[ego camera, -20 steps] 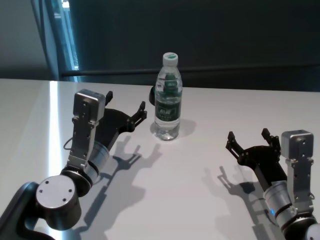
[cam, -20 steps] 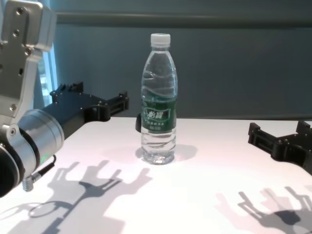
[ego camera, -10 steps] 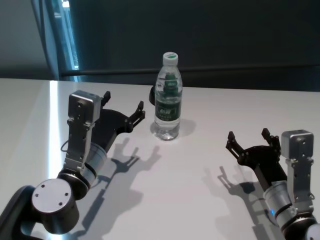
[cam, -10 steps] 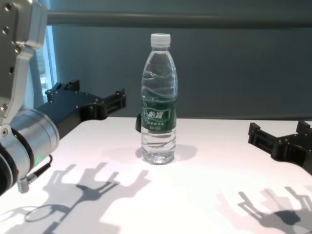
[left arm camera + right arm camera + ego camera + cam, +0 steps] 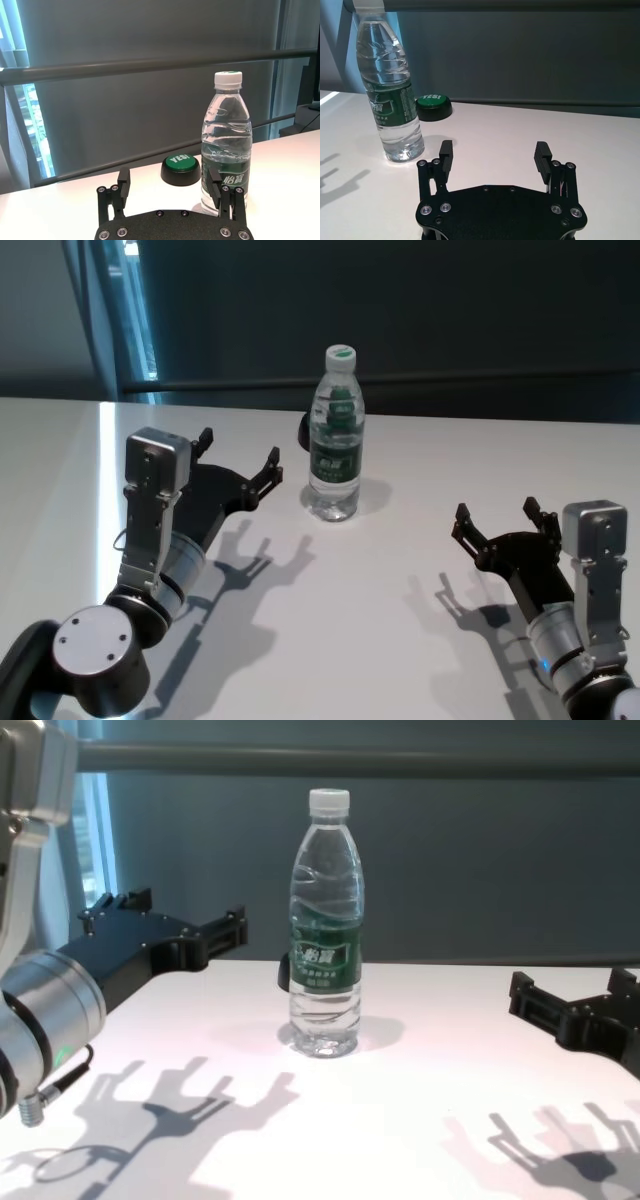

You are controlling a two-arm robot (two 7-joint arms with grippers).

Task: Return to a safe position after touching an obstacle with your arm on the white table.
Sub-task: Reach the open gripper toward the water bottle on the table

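- L gripper [image 5: 238,453] hangs above the white table [image 5: 400,570], to the robot's left of the bottle [image 5: 334,435]; fingers spread wide, nothing between them, not touching the bottle.
- In the L wrist view the L gripper's 2 black fingertips [image 5: 123,179] point toward the far edge; the bottle stands just past the one on its side, partly hidden by it.
- Bottle is upright w/ white cap on, clear, dark green label band; sits mid-table toward the far side, btwn the 2 arms but nearer the L one.
- Just behind the bottle: a low black puck w/ green top [image 5: 181,169], white lettering on it. Partly hidden by the bottle from head & chest views.
- L arm's silver forearm [image 5: 165,565] runs back toward the robot; its shadow falls on the table beside it.
- R gripper [image 5: 497,524] is well apart from the bottle, on the robot's right & nearer the body, low over the table; fingers wide apart, holding nothing.
- Nothing lies btwn the R gripper and the bottle, just bare tabletop.
- Behind the table: dark wall w/ a horizontal rail [image 5: 400,758], bright window strip [image 5: 135,310] at far left.
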